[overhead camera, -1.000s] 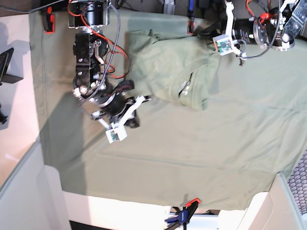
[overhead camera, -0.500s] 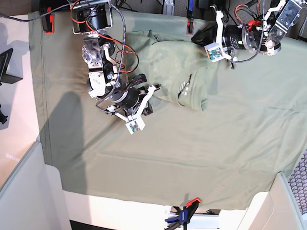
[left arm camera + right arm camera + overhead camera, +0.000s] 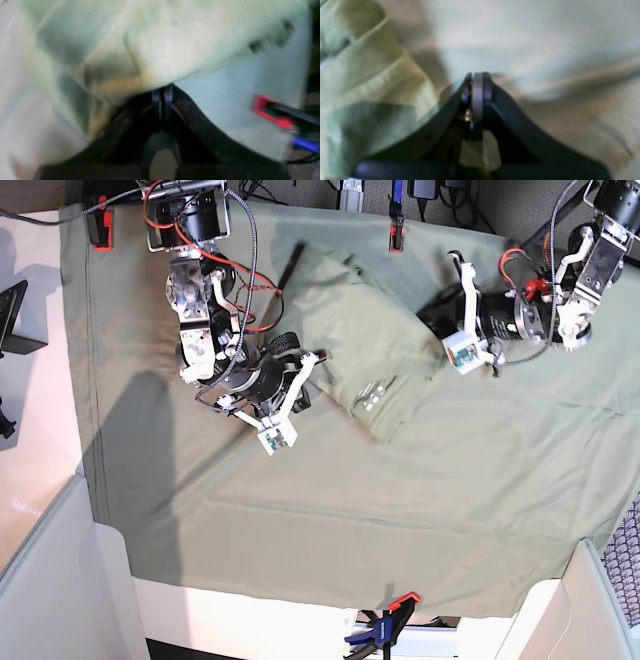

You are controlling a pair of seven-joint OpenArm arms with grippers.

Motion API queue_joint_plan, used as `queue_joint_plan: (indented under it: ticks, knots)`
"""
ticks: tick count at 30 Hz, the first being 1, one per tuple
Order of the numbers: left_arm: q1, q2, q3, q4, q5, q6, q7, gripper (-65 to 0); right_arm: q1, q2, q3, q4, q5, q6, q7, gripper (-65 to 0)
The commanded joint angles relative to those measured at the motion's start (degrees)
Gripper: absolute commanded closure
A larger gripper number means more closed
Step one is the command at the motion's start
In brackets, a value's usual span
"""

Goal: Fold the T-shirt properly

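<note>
Currently the T-shirt (image 3: 365, 345) lies compactly folded at 12 o'clock on the desk (image 3: 450, 510); only squaring remains. Left end effector (image 3: 437, 323) and right end effector (image 3: 305, 385): both closed, the left on the T-shirt edge, the right holding nothing.

Your base view looks straight down on the tablecloth (image 3: 420, 510). Your wrist views sit low behind each pair of jaws, very close and blurred. All three share the T-shirt (image 3: 365, 345) (image 3: 140, 37) (image 3: 357, 82).

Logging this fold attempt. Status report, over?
Left gripper shut on T-shirt edge. Right gripper shut, empty beside the shirt. Shirt bunched, partly folded on tablecloth. Nothing in the way.
</note>
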Motion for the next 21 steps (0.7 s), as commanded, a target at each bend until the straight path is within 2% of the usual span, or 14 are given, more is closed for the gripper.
queue_joint_plan:
  ticks: [1, 8, 12, 15, 17, 21]
  knots:
    - [-2.56, -1.03, -0.48, -1.36, 3.74, 2.35, 1.27, 0.0, 1.6, 0.5, 0.13, 0.87, 0.57, 0.04, 0.81, 0.0]
    - [-15.39, -0.66, 1.6, -13.77, 4.92, 2.35, -6.75, 0.0, 0.94, 4.15, 0.17, 2.69, 4.13, 0.04, -1.53, 0.0]
    - [-22.49, 1.68, 7.21, -21.42, 10.6, 2.35, -11.69, 0.0, -0.04, 4.15, 0.28, 3.87, 6.51, 0.04, -2.89, 0.0]
    - [-26.21, 3.91, 10.51, -25.68, 11.02, 2.35, -12.22, 0.0, -2.23, 3.82, 0.28, 5.62, 6.97, 0.04, -3.17, 0.0]
    - [-27.15, 4.22, 10.82, -26.53, 10.93, 2.35, -12.17, 0.0, -4.42, 3.82, 0.28, 7.8, 6.95, 0.02, -3.28, 0.0]
    - [-27.08, 1.79, 9.03, -26.34, 9.49, 2.35, -11.98, 0.0, -8.48, 3.85, 1.77, 13.33, 6.05, 0.02, -3.28, 0.0]
